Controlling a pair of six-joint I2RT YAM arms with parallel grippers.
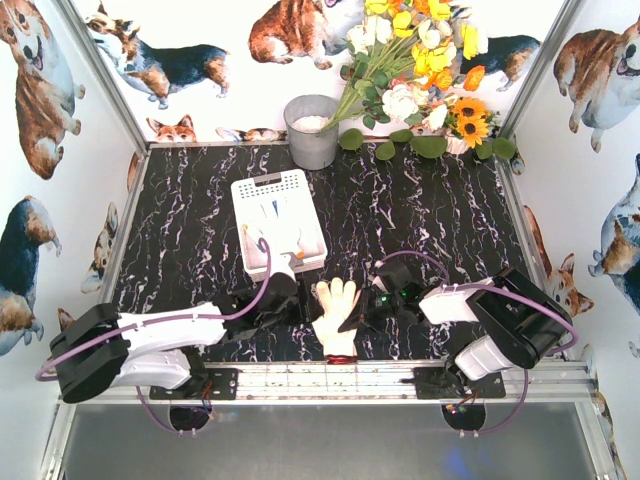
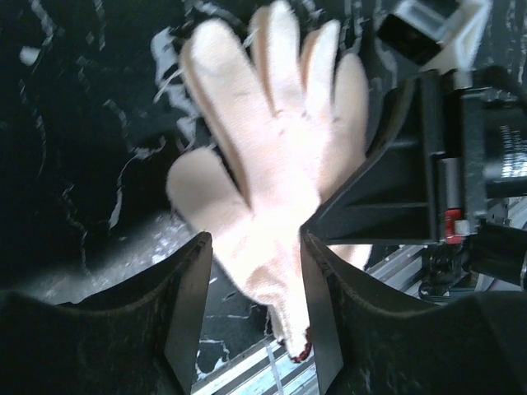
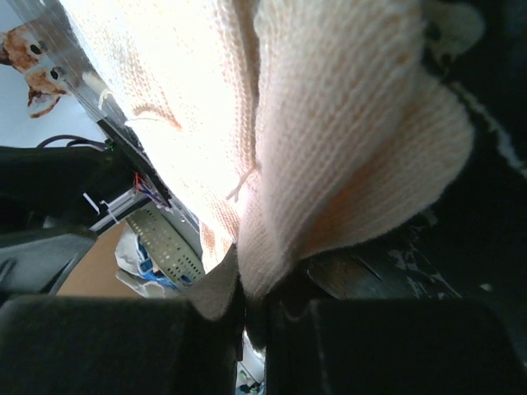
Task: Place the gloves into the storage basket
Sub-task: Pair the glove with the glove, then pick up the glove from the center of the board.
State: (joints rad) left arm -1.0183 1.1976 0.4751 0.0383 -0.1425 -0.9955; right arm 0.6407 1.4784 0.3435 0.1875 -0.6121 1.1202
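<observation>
While the right end effector (image 3: 245, 290) is clamped on a fold of the beige glove (image 1: 336, 312), the left end effector (image 2: 255, 247) stands apart, its 2 fingers (image 2: 188, 304) either side of the red-trimmed cuff end. This glove is on the black marbled surface (image 1: 440, 220) by the front rail, fingers pointing away from the arms. Just behind sits the basket (image 1: 268, 180), with white gloves (image 1: 275, 215) inside.

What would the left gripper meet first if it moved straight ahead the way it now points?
The beige glove, which lies directly ahead of the left gripper, its cuff between the open jaws; depth is hard to judge.
</observation>
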